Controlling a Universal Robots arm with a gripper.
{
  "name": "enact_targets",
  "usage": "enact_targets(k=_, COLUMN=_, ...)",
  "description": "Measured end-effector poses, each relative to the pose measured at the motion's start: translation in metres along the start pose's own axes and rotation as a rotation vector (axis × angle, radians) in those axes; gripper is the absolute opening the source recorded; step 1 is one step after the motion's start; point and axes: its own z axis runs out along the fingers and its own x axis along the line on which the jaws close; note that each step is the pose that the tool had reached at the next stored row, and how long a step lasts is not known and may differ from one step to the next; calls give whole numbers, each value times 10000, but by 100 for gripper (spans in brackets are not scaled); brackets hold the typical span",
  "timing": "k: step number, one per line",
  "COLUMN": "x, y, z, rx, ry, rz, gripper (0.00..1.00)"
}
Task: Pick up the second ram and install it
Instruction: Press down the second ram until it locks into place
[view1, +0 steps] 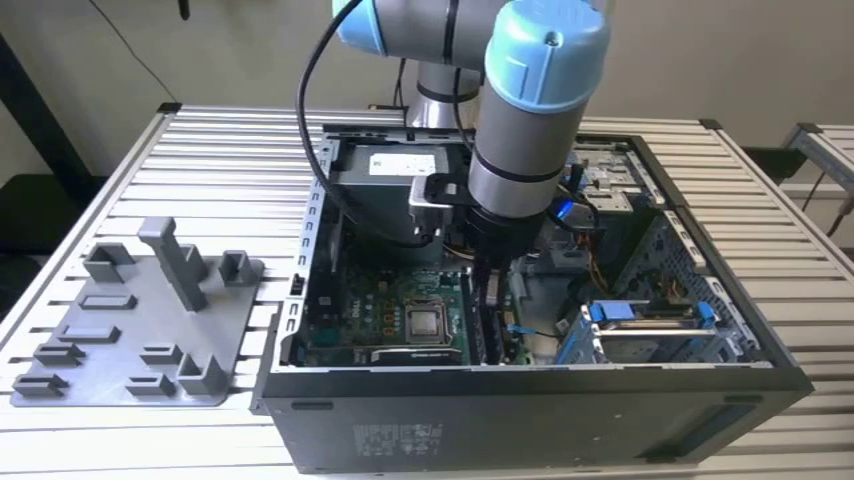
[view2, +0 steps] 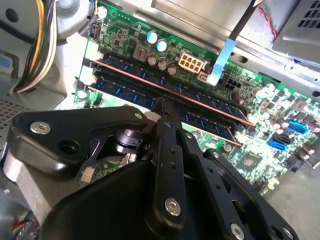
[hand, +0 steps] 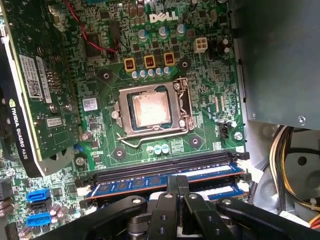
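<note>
The arm reaches down into the open computer case (view1: 534, 400), and the fingers (view2: 165, 112) sit right on top of the RAM slots. In the second wrist view, 2 blue RAM boards stand side by side in the slots. The near one, just under the fingertips, looks like the second ram (view2: 200, 117); the other ram (view2: 165, 75) stands just past it. The fingers look pressed close together on the top edge of the second ram, more pushing down than holding, though I cannot tell for sure.

So the step in hand looks like the install: the board is in its slot and being pressed home. The next move calls for an even, straight push until the end clips snap.

In the first wrist view, the 2 black slots (hand: 160, 165) beyond the fingers have no boards.

The case sits on a ribbed white surface (view1: 240, 170). A grey tray (view1: 134, 330) lies well away from the fingers. The wall behind is plain.
</note>
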Motion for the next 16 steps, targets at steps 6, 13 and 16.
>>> enact_targets(k=6, x=-12, y=-1, z=-188, rx=1, ry=-17, rz=-4, gripper=11)
enact_targets(k=13, x=-28, y=-4, z=-474, rx=1, ry=-16, rz=-4, gripper=11)
enact_targets(k=16, x=-33, y=-5, z=-559, rx=1, ry=-15, rz=-4, gripper=11)
